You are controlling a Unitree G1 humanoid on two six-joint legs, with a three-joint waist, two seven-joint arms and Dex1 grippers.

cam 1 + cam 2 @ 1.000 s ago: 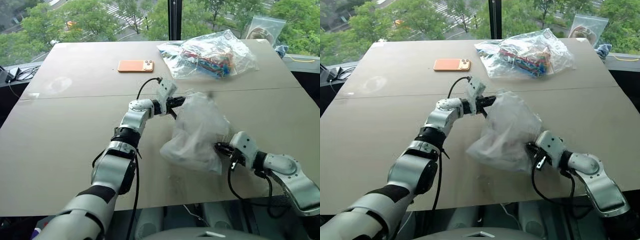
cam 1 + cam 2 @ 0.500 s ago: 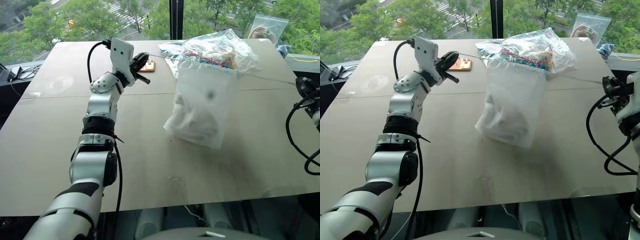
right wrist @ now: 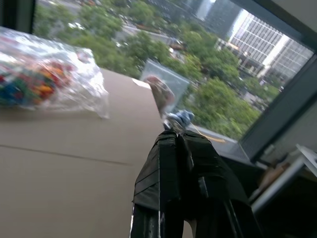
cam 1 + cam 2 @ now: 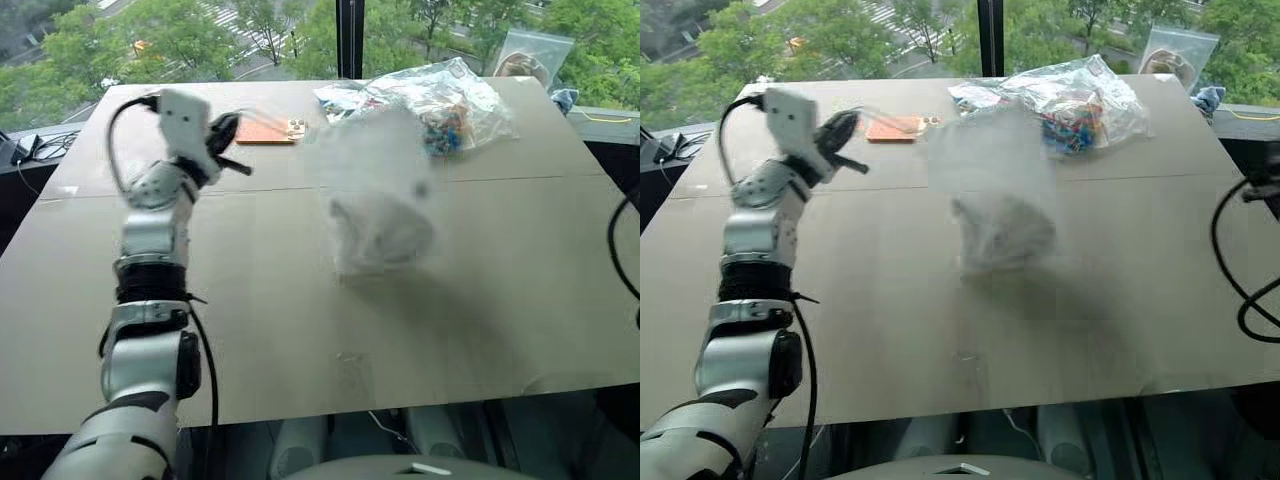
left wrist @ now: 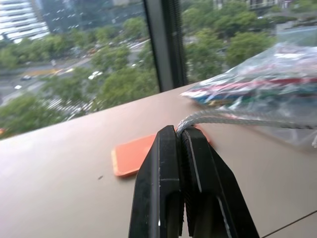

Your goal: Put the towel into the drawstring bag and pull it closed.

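The drawstring bag hangs blurred above the middle of the table. The towel shows as a pale bundle in its bottom. Raised at the far left, my left gripper is shut on the bag's white cord, which runs taut from its fingertips toward the bag. My right gripper is shut and held out past the table's right side. The cord on that side is too thin to make out at its tips.
An orange phone lies at the back left of the table. A clear plastic bag of colourful items sits at the back right, with a small zip bag behind it. A window runs along the far edge.
Both arms have swung further apart and up: the left to the left, the right out of the head views. The bag has lifted off the table and its upper part now hangs spread out.
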